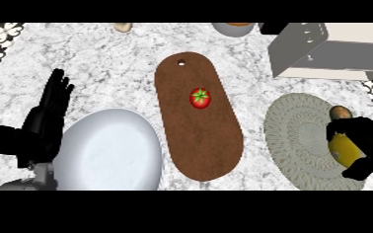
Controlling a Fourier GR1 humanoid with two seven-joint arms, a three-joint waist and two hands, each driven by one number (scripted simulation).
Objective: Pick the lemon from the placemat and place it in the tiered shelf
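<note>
You are looking down at a kitchen: a speckled white stone counter [109, 64] carries a long brown wooden cutting board [200, 138] with a red tomato [200, 98], right of your left hand [45, 116] and its white plate [109, 150].

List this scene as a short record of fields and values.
left hand: open, resting at the left edge beside the white plate
right hand: fingers curled round the lemon, over the placemat
cutting board: centre, holds a tomato
tiered shelf: upper right, lemon not yet in it
</note>
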